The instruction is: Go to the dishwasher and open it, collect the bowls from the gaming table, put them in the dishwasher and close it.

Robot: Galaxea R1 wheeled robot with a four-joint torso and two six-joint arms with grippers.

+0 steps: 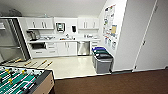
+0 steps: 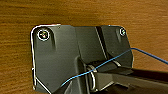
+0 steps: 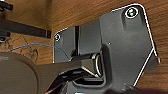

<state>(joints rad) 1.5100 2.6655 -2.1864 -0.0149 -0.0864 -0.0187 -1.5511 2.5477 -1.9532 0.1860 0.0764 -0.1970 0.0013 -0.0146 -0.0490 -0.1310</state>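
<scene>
Pale kitchen floor (image 1: pixel 72 66), bins (image 1: pixel 102 60), gaming table (image 1: pixel 22 81)

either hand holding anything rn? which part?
Cannot tell: the wrist views show no fingers and no grasped thing. The dishwasher is shut, far across the kitchen.

The head camera looks down from high across the kitchenette toward the far counter (image 1: pixel 62 40), well back on brown carpet (image 1: pixel 112 83). Both wrist cameras face a wood-grain surface close up

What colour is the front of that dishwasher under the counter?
Silvery brushed steel; the dishwasher shows best in the head view.
</scene>
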